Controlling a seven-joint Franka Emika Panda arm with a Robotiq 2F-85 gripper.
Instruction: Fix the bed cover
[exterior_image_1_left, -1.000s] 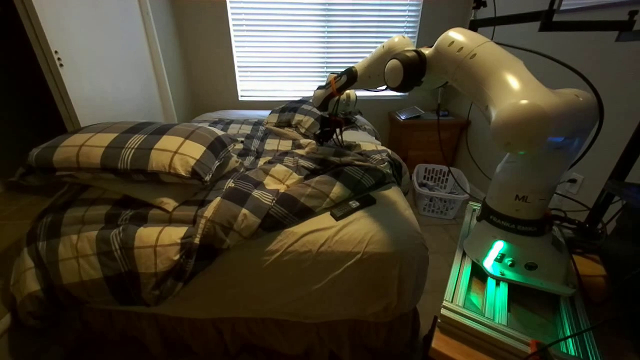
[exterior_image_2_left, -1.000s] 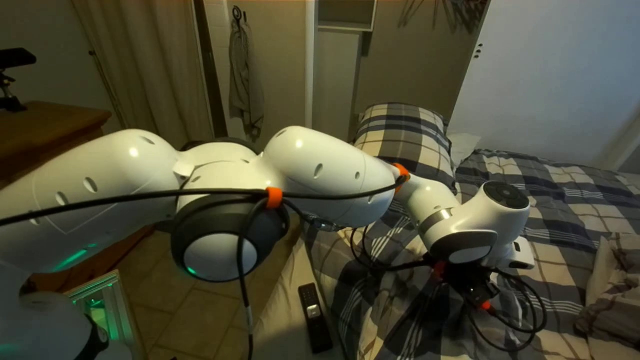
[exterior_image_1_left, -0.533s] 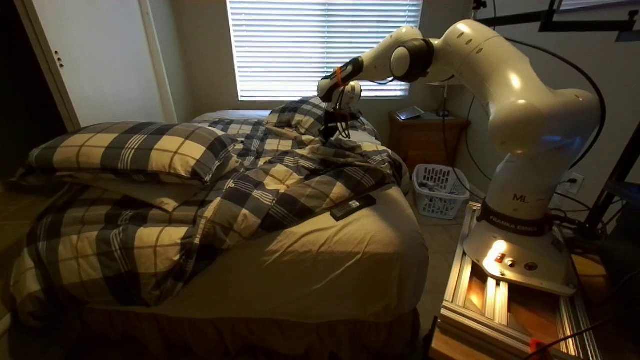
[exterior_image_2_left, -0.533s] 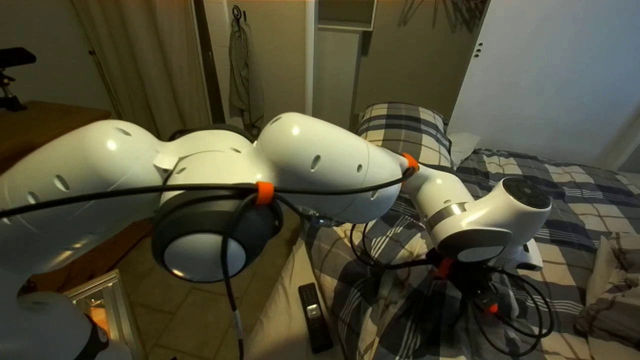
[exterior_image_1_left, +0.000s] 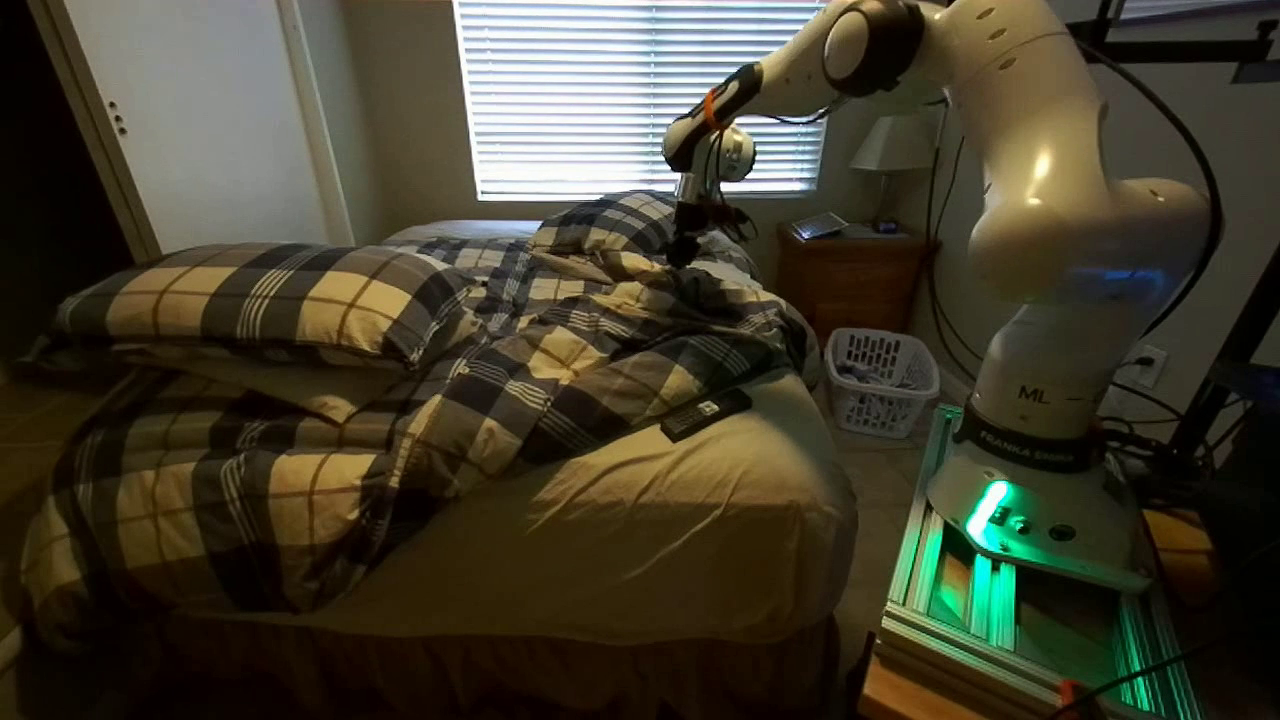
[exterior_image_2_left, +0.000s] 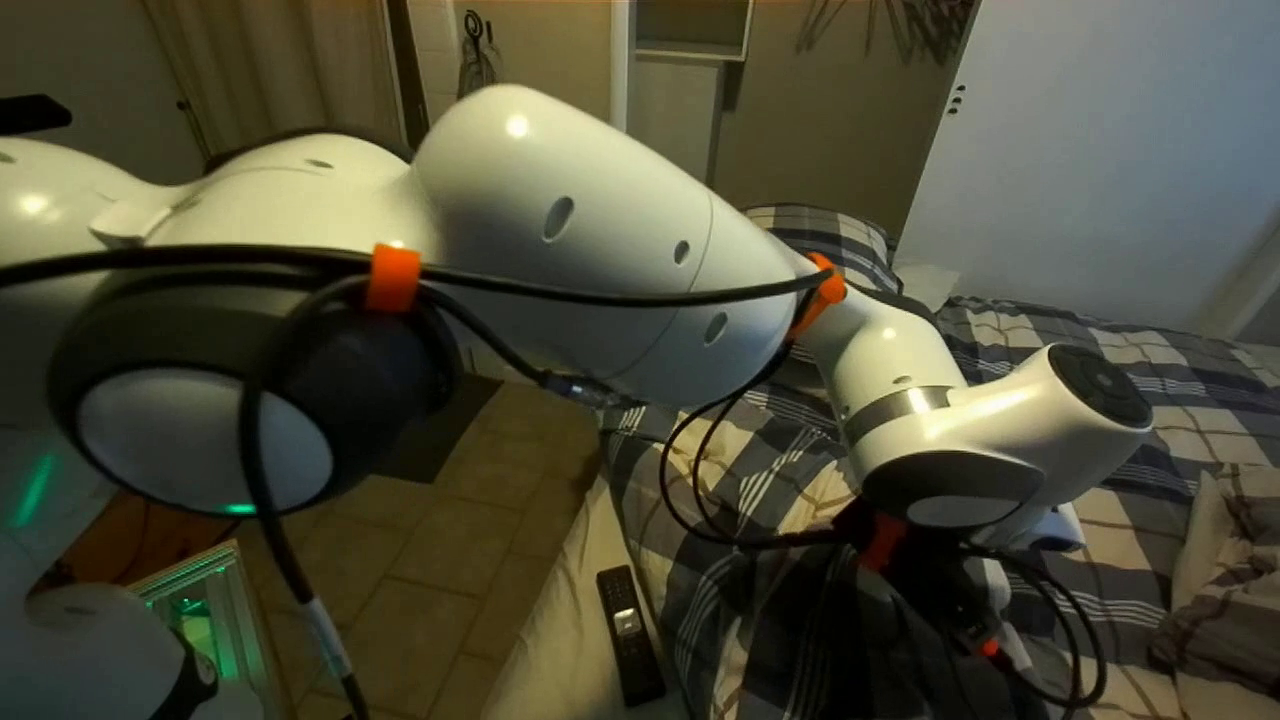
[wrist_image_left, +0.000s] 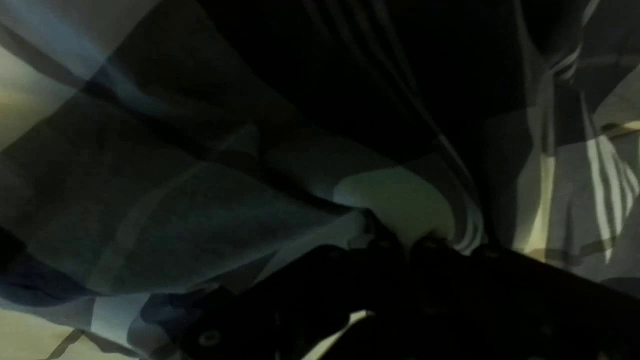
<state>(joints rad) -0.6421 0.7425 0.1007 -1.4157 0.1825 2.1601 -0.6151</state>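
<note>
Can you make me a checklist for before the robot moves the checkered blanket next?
1. Grip of the hand on the bed cover: ok, it looks pinched, with folds meeting there in the wrist view.
2. Bed cover flat: not ok, it's all bunched up.
3. Tan sheet covered: not ok, a big part shows.
4. Remote control out of the way: not ok, it lies right by the cover's edge.
5. Cables free of the cloth: cannot tell, loops hang over it.

In an exterior view, a black remote (exterior_image_1_left: 700, 416) lies on the tan sheet (exterior_image_1_left: 640, 550), right of a plaid pillow (exterior_image_1_left: 260, 300) and well apart from it. Bright blinds (exterior_image_1_left: 600, 100) hang at the far wall (exterior_image_1_left: 400, 110). Right of them, a lamp (exterior_image_1_left: 892, 148) stands on a wooden nightstand (exterior_image_1_left: 850, 285); a white basket (exterior_image_1_left: 885, 390) sits on the floor (exterior_image_1_left: 885, 485), nearer. A pale door (exterior_image_1_left: 200, 120) is at the left.
</note>
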